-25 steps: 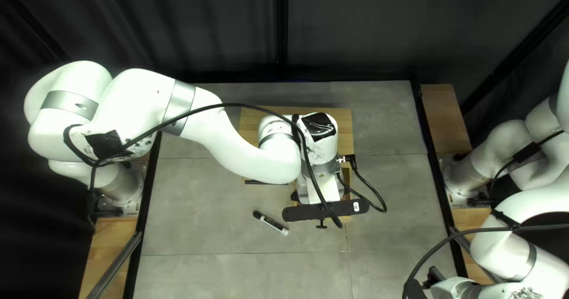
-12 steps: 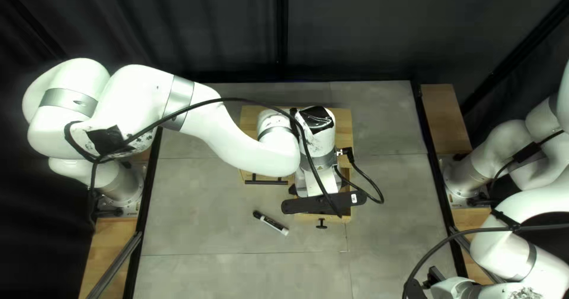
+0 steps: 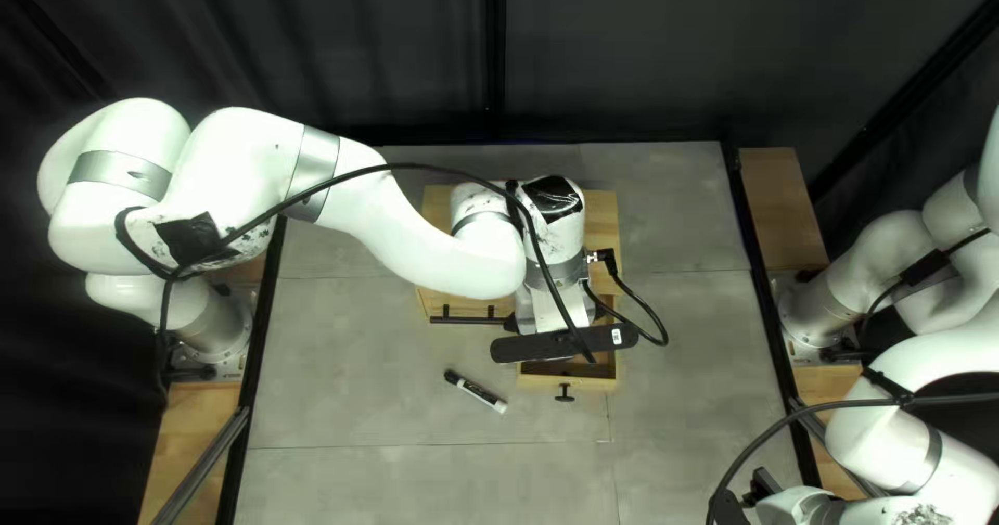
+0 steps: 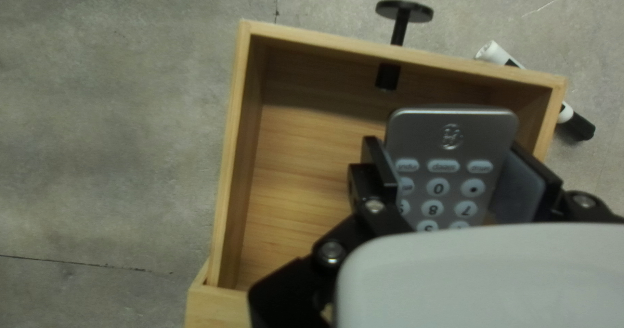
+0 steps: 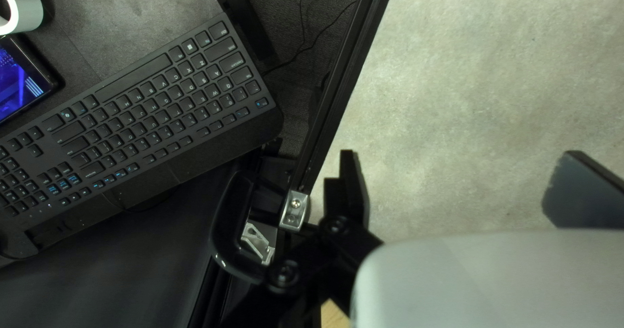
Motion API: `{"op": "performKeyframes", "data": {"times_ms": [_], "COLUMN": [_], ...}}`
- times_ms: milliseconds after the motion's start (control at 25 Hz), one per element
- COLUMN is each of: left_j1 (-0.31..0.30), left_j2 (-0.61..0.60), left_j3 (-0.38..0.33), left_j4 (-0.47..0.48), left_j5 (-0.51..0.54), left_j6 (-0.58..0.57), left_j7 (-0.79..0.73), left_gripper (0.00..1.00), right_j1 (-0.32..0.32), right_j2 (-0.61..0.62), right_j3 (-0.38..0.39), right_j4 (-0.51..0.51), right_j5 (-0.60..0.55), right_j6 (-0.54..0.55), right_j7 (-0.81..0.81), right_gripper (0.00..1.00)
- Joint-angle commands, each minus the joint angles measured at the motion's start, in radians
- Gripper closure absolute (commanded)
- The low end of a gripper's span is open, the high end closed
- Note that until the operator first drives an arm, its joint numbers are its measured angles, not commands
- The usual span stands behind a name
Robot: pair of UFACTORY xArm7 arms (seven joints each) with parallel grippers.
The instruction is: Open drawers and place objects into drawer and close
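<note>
- The left hand (image 4: 444,147) is clamped on a gray remote (image 4: 448,130), with one finger on each long side.
- The remote is over the open drawer (image 4: 229,172), near the side wall by the marker (image 3: 477,392). I can't tell how high up it is, or if any part of it touches the wood.
- The long way of the remote points ahead from the hand, toward the front wall with the round knob (image 4: 404,11). It runs roughly along the drawer's side walls, but not quite in line with them.
- More bare drawer floor shows on the side away from the marker. I think a small move that way, then down, would help the remote miss the side wall.
- The left arm (image 3: 416,239) is the near one, so this job looks like its own.
- The right hand (image 5: 458,165) has its fingers wide apart with nothing in them, well away from the drawer.
- The marker lies outside the drawer, on the gray surface (image 3: 354,411).
- Putting the remote in seems to be the step now. Shutting the drawer should wait until the hand is out, or it could get bumped.
</note>
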Motion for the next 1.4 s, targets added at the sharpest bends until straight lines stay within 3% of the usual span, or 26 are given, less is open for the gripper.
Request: {"op": "performKeyframes", "data": {"times_ms": [40,80,160,320,360,400,640,880,1000,1040,1080,1120,1240,1400], "left_j1": [0.001,0.002,0.002,-0.005,-0.010,-0.013,-0.038,-0.082,-0.102,-0.105,-0.117,-0.129,-0.163,-0.247], "left_j2": [0.004,0.006,0.010,0.011,0.011,0.009,-0.037,-0.061,-0.096,-0.102,-0.125,-0.148,-0.188,-0.198], "left_j3": [-0.001,-0.001,-0.001,-0.001,0.001,0.002,0.006,0.001,-0.001,-0.001,-0.002,-0.004,-0.012,-0.042], "left_j4": [0.004,0.007,0.015,0.015,0.016,0.017,0.015,0.081,0.047,0.041,0.009,-0.025,-0.092,-0.142], "left_j5": [-0.003,-0.005,-0.007,0.000,0.012,0.018,0.071,0.137,0.144,0.144,0.149,0.156,0.181,0.260], "left_j6": [0.002,0.006,0.013,0.019,0.019,0.018,0.033,0.153,0.183,0.187,0.189,0.186,0.177,0.183], "left_j7": [0.000,-0.002,-0.007,-0.021,-0.027,-0.032,-0.069,-0.174,-0.257,-0.277,-0.333,-0.387,-0.550,-0.878], "left_gripper": [0.26,0.06,0.00,0.02,0.72,1.00,1.00,1.00,1.00,0.68,0.27,0.00,0.00,0.00], "right_j1": [0.000,0.000,0.000,0.000,0.000,0.000,0.000,0.000,0.000,0.000,0.000,0.000,0.000,0.000], "right_j2": [0.000,0.000,0.000,0.000,0.000,0.000,0.000,0.000,0.000,0.000,0.000,0.000,0.000,0.000], "right_j3": [0.000,0.000,0.000,0.000,0.000,0.000,0.000,0.000,0.000,0.000,0.000,0.000,0.000,0.000], "right_j4": [0.000,0.000,0.000,0.000,0.000,0.000,0.000,0.000,0.000,0.000,0.000,0.000,0.000,0.000], "right_j5": [0.000,0.000,0.000,0.000,0.000,0.000,0.000,0.000,0.000,0.000,0.000,0.000,0.000,0.000], "right_j6": [0.000,0.000,0.000,0.000,0.000,0.000,0.000,0.000,0.000,0.000,0.000,0.000,0.000,0.000], "right_j7": [0.000,0.000,0.000,0.000,0.000,0.000,0.000,0.000,0.000,0.000,0.000,0.000,0.000,0.000], "right_gripper": [0.00,0.00,0.00,0.00,0.00,0.00,0.00,0.00,0.00,0.00,0.00,0.00,0.00,0.00]}}
